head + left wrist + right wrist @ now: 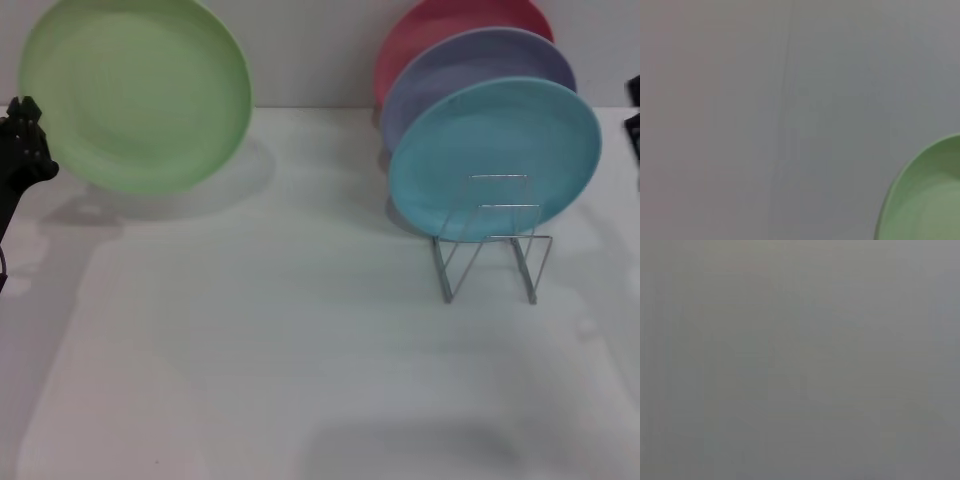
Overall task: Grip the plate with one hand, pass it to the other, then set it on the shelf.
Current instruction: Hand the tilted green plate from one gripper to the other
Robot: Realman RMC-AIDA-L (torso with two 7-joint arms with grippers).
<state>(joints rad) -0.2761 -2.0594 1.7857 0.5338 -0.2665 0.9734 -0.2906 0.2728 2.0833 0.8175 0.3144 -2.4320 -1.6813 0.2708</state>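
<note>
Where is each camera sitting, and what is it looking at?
Head view: from the robot's head, looking down at the white table, the green plate held up by the left gripper, and the wire shelf holding three plates; the right arm barely shows at the edge.
Left wrist view: on the left wrist, facing a grey surface; no fingers show.
Right wrist view: only blank grey.
Shared: head and left wrist views both show the green plate.

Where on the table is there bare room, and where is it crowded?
Bare: the table in front, and the stretch between the green plate, held up by the left hand, and the shelf. Crowded: the shelf, with blue, lavender and pink plates.
</note>
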